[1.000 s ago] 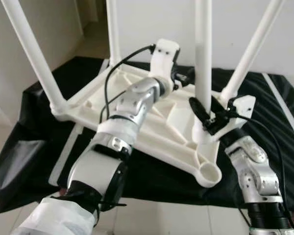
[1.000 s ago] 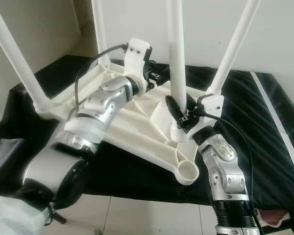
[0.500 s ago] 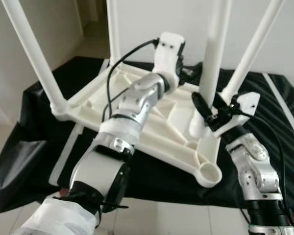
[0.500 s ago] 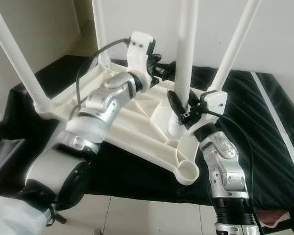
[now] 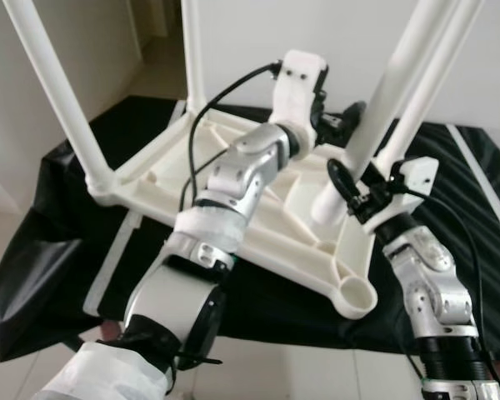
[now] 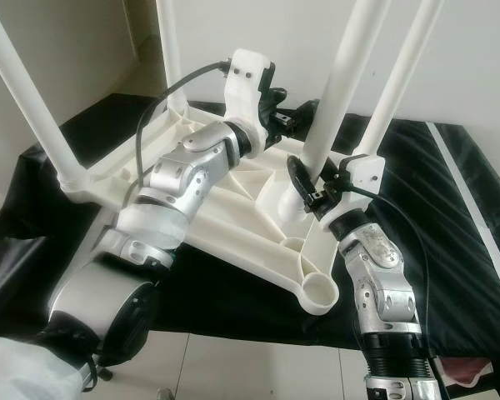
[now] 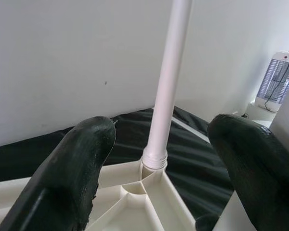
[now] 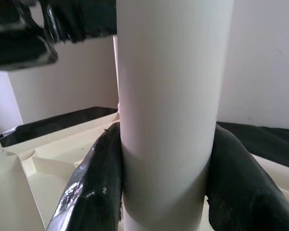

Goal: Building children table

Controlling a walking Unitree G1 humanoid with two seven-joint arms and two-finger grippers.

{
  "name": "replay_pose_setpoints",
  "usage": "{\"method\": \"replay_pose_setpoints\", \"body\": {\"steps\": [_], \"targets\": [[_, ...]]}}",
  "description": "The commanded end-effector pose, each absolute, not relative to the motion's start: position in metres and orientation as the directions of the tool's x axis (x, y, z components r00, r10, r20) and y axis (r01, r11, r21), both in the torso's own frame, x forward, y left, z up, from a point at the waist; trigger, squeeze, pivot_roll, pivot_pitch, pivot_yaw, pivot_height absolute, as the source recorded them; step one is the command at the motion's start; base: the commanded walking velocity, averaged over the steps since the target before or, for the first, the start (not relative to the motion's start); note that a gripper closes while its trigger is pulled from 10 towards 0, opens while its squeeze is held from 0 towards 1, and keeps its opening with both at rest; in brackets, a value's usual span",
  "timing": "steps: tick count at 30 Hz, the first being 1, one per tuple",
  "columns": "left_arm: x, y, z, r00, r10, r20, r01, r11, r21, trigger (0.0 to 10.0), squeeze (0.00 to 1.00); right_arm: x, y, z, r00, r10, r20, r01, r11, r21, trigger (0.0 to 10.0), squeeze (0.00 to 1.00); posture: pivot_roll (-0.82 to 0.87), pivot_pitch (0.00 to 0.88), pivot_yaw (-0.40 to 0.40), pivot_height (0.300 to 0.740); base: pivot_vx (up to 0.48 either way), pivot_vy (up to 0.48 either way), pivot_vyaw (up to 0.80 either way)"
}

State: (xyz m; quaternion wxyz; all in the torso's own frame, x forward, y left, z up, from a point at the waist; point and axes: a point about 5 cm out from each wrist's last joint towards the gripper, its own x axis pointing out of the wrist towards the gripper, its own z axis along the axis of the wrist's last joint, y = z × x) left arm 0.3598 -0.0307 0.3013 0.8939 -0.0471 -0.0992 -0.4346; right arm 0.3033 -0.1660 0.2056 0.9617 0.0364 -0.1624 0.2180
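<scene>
The right hand (image 5: pixel 343 193) clamps a loose white leg (image 5: pixel 375 125), tilted above the upturned table top (image 5: pixel 233 225), likely to carry it to the empty corner socket (image 5: pixel 355 296), while the left hand (image 5: pixel 337 125) hovers open beside it.

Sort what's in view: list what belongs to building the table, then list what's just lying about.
Job:
upturned table top
three fitted legs, e.g.
loose leg in right gripper
empty corner socket
left gripper, open

Lying about:
black sheet
white appliance
</scene>
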Motion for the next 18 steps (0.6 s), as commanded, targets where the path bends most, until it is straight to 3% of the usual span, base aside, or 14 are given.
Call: {"method": "replay_pose_setpoints", "body": {"steps": [1,18], "targets": [[0.3403,-0.0521,0.3097,0.421,-0.876,0.235,0.894,0.445,0.058,10.0,0.00,0.3053,-0.1583,0.1970,0.858,0.433,0.276,-0.451,0.893,0.001,10.0,0.00,0.02,0.000,-0.049,0.740,0.000,0.000,0.00],[0.3388,-0.0523,0.3127,0.425,-0.875,0.233,0.892,0.448,0.054,10.0,0.00,0.3060,-0.1573,0.1962,0.860,0.434,0.270,-0.451,0.892,0.004,10.0,0.00,0.02,0.000,-0.047,0.740,0.000,0.000,0.00]]}}
